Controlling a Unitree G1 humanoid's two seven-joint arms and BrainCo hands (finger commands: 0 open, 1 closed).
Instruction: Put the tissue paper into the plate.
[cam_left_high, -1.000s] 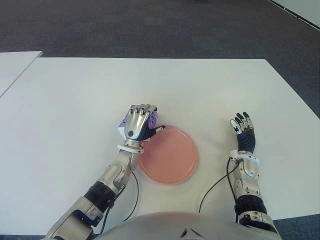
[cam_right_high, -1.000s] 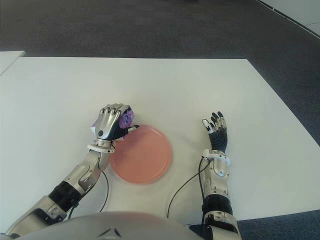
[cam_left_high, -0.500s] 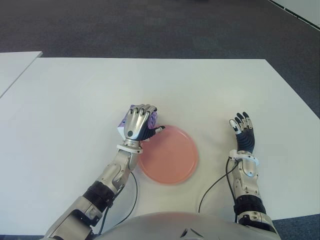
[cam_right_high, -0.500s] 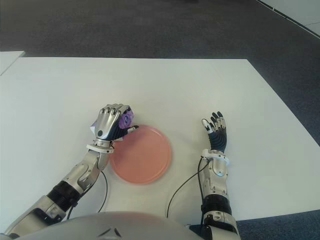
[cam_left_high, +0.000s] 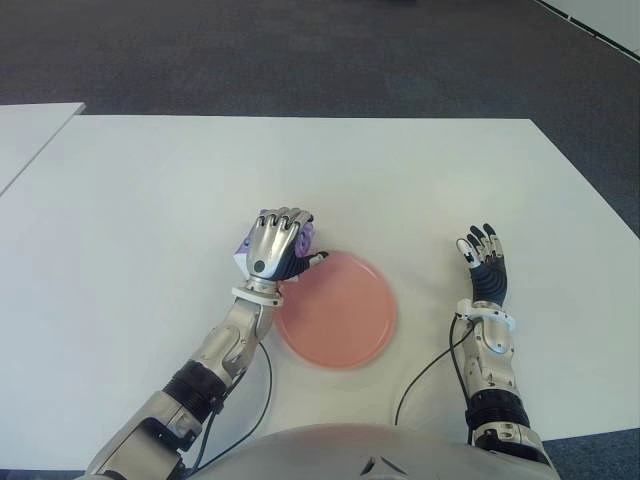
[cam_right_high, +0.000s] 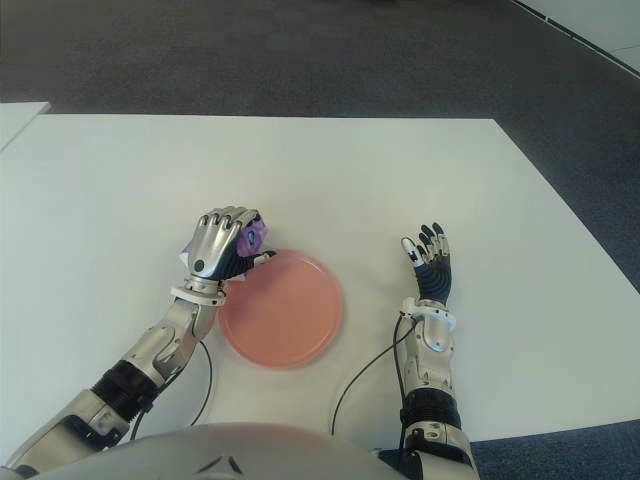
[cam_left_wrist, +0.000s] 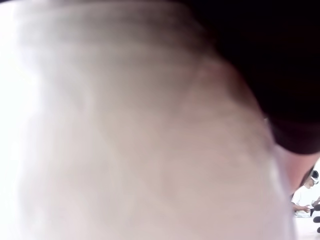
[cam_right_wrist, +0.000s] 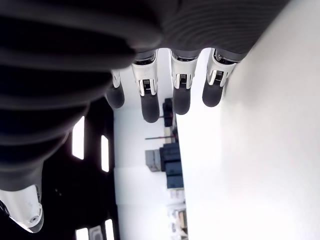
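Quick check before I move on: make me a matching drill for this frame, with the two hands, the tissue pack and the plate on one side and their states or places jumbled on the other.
Things:
1. left hand
2. right hand
3. tissue pack
4. plate

States or places:
A. pink, nothing in it
B. fingers spread, holding nothing
C. purple, held just beyond the plate's left rim
D. curled around the tissue pack

Pairs: 1-D, 2-B, 3-C, 4-A

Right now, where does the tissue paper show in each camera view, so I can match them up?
Left eye view: purple tissue pack in the left hand, just off the pink plate's far-left rim.
Right eye view: same pack, left of centre.
Left wrist view: nothing recognisable as the pack.
Right wrist view: not in it; only the right hand's fingers.
Shared landmark: the pink plate, both eye views.
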